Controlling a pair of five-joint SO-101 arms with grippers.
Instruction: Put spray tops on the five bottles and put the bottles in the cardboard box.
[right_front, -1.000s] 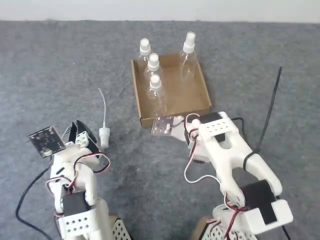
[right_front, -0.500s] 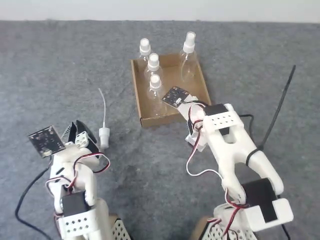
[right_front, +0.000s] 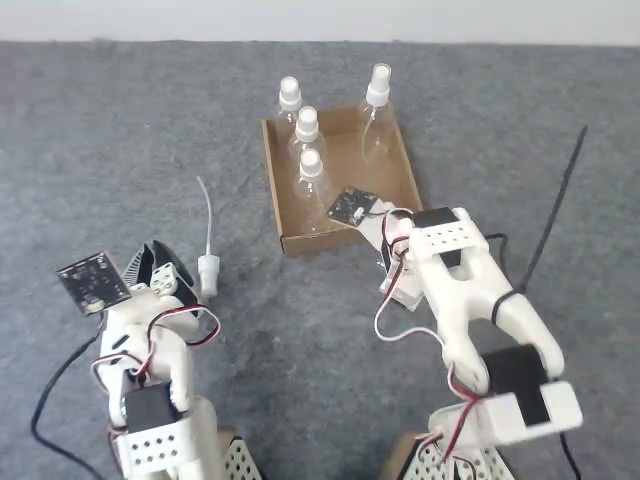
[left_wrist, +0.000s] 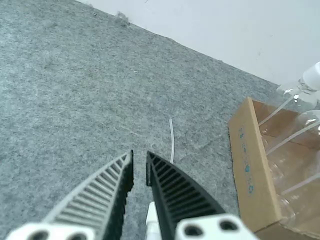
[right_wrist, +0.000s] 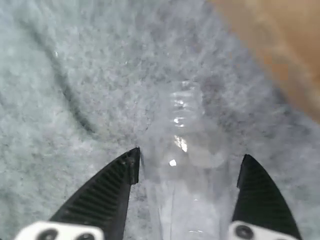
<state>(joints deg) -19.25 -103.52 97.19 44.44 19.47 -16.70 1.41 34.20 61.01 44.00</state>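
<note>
The uncapped bottle (right_wrist: 182, 115) sits on the grey carpet (right_front: 120, 120) just near of the cardboard box (right_front: 405, 175), at its near right corner, bare threaded neck towards the box wall. My right gripper (right_wrist: 190, 154) is spread wide, one finger on either side of the bottle's body. I cannot tell whether either pad touches it. From the high view the right arm covers that bottle, and the arm's wrist hangs over the box's near wall. A dark line shows on the carpet close by the bottle.

Inside the box a far-right bottle (right_front: 376, 130) stands upright with its top on. Along the left wall stand a middle bottle (right_front: 306, 125) and a near bottle (right_front: 311, 170), both topped. A corner bottle (right_front: 290, 95), also topped, is at the far left corner. I cannot tell if it is inside or just behind.

Well left of the box the loose spray top (right_front: 208, 265) lies on the carpet, its tube pointing far. My left gripper (left_wrist: 140, 153) is just beside it, fingers drawn almost together with a thin slit, holding nothing.
</note>
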